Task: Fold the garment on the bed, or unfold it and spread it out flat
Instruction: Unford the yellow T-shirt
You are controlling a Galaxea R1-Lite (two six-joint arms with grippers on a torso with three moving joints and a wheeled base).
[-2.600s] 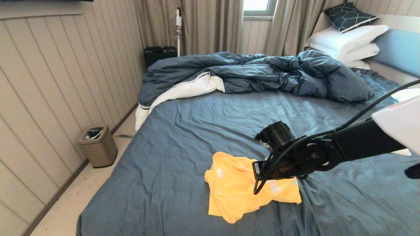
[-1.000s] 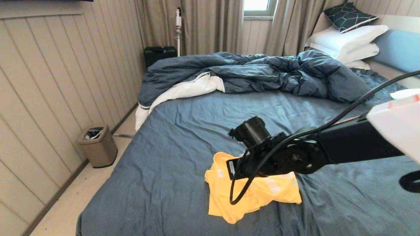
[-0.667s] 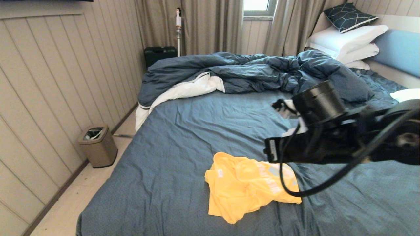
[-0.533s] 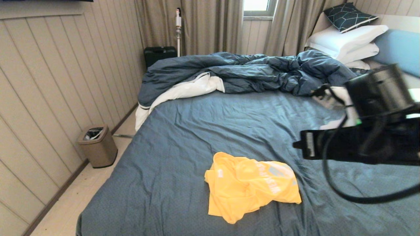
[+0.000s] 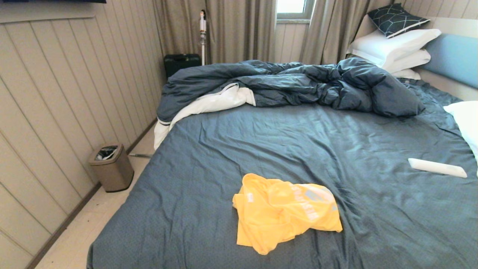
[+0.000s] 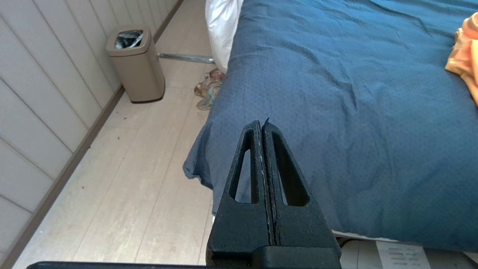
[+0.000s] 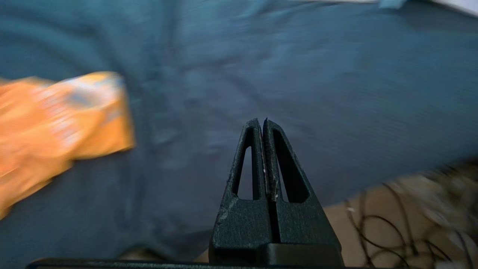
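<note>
garment (image 5: 285, 213): yellow-orange T-shirt, crumpled in a loose heap, partly folded over itself, pale print showing on top; lies on the sheet near the front long side of the bed, nothing touching it
bed (image 5: 261, 145): slate-blue sheet, wrinkled, mostly bare around the shirt
duvet (image 5: 291, 84): dark blue with white lining, bunched across the far side of the mattress, well apart from the garment
pillows (image 5: 392, 46): white, stacked by the light blue headboard (image 5: 453, 56), dark patterned cushion on top
white object (image 5: 437, 167): long, flat, on the sheet at the right, apart from the shirt; cannot tell what it is
left claw (image 6: 262, 125): fingers pressed together, holding nothing; hangs off the bed's corner over the floor, out of the head view
right claw (image 7: 263, 123): fingers pressed together, empty; over the sheet near the bed edge, garment (image 7: 56, 123) off to one side, not touching; out of the head view
bin (image 5: 111, 166): tan, on the floor by the panelled wall, left of the bed
</note>
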